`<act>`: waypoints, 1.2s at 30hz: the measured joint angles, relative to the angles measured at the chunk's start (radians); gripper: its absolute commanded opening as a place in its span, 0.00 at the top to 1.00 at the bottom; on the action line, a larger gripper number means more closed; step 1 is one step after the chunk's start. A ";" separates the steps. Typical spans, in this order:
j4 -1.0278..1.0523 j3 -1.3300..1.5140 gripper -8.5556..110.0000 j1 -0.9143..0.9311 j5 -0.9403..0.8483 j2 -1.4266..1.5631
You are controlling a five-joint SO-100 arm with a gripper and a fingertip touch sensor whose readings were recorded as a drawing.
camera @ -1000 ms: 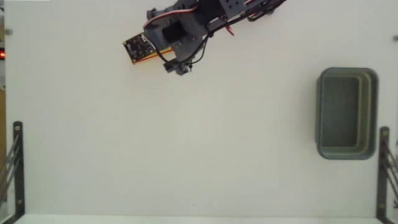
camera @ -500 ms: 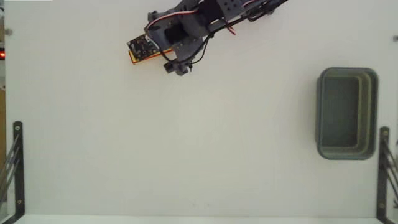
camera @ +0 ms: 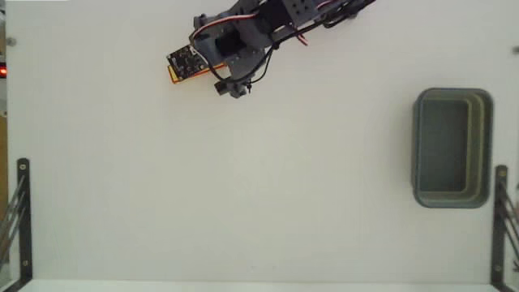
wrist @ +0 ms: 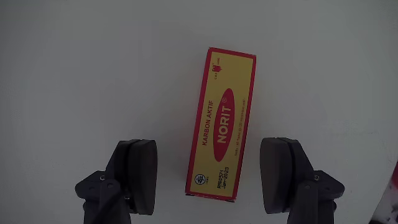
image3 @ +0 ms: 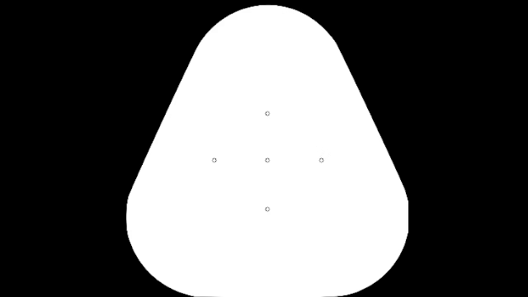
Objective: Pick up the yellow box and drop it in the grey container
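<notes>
Task barely begun: nothing picked up, nothing dropped yet.

Yellow box (wrist: 221,124) lying flat on white worktop (camera: 243,178), red oval label facing up, long side running away from wrist camera. In fixed view, only a sliver of yellow box (camera: 173,75) showing near top of scene, left of centre, peeking from under arm's head.

Jaws (wrist: 214,177) spread wide, released, straddling near end of box: one pad (wrist: 140,174) to left, other to right, clear gaps both sides, no touch visible. In fixed view, jaws themselves hidden under arm's body. Whether low enough to close, cannot tell from these views; judged hovering just above, lined up w/ box centred.

Grey container (camera: 452,148) at right side of scene, well apart from box, nothing seen inside.

Left to do, judged: lower if needed, close on box's long sides, lift, carry across worktop to right, release over container.

Vs earlier frames, fixed view: a second ago arm's head sat a bit higher; half a sec ago already near present spot. Since then, almost no shift, approx settled over box. Container unmoved.
</notes>
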 measured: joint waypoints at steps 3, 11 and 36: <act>-0.014 0.000 0.00 0.000 0.000 0.000; -0.034 0.028 0.00 0.000 0.000 -0.005; -0.095 0.069 0.00 0.000 0.002 -0.015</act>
